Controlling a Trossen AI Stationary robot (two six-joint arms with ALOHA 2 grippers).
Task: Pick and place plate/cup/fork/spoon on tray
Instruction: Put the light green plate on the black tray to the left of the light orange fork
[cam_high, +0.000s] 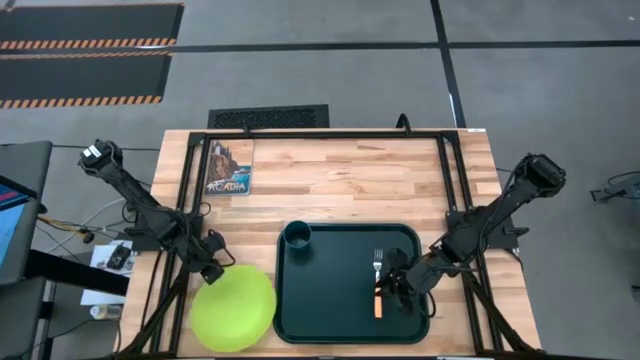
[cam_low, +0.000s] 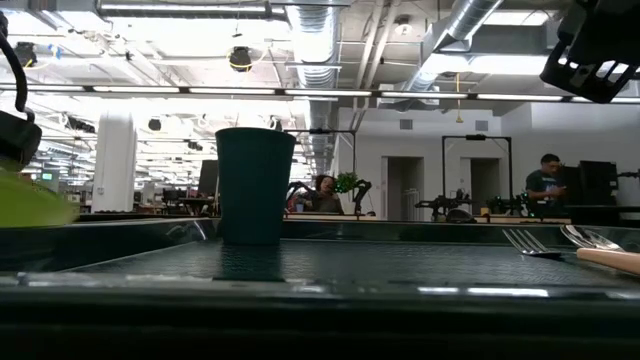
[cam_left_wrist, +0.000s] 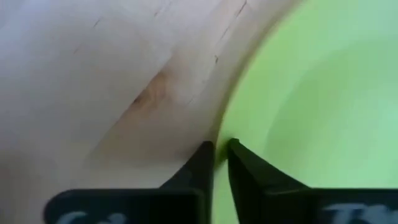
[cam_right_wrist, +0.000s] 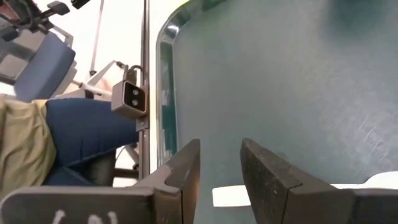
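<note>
Wooden bench (cam_high: 340, 175) under everything, with a printed card (cam_high: 231, 167) lying at its far left. Dark green tray (cam_high: 345, 315) on the near middle of the bench, its near edge cut off in the low view by its own raised rim. Lime-green plate (cam_high: 234, 308) just left of the tray on the bare bench, apparently tilted, with the left end effector (cam_high: 217, 272) at its far-left rim. Seen from the left wrist, fingers (cam_left_wrist: 200, 165) pressed nearly together on the plate's (cam_left_wrist: 311, 93) edge, pinching it. Dark teal cup (cam_high: 296, 235) upright in the tray's far-left corner. Fork (cam_high: 378, 283) on the tray's right part, tines pointing far, orange handle near. Right end effector (cam_high: 395, 285) well above the tray just right of the fork, fingers (cam_right_wrist: 186, 165) slightly spread with nothing between them. Spoon barely made out: only a silver tip (cam_low: 590, 238) beside the fork's tines in the low view, hidden under the arm from above.
</note>
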